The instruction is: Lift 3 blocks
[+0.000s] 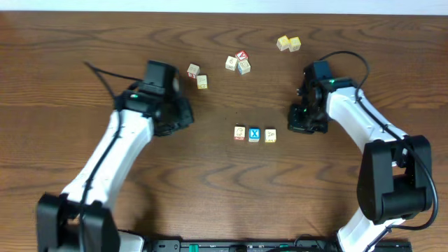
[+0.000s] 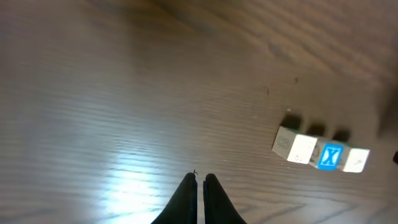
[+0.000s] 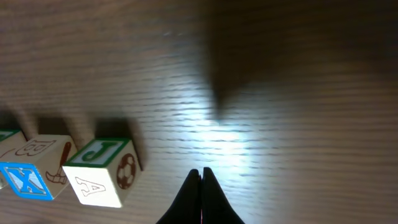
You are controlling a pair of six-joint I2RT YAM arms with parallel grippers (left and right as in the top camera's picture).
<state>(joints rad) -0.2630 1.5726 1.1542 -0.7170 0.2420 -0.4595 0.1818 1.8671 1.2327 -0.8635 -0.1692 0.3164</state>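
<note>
Gripping nothing: both tools (image 2: pixel 200 178) (image 3: pixel 201 172) closed.

We see a desk (image 1: pixel 224 203) of dark brown wood with a strong, wavy grain, and it fills nearly the whole overhead view. Along its far edge runs a narrow pale strip (image 1: pixel 224 5); we cannot tell whether this is wall or floor. In the left wrist view a white glare (image 2: pixel 134 180) lies on the wood near the bottom. In the right wrist view a similar bright patch (image 3: pixel 227 134) sits near the centre, with a dark shadow (image 3: pixel 298 56) above it, towards the upper right.
</note>
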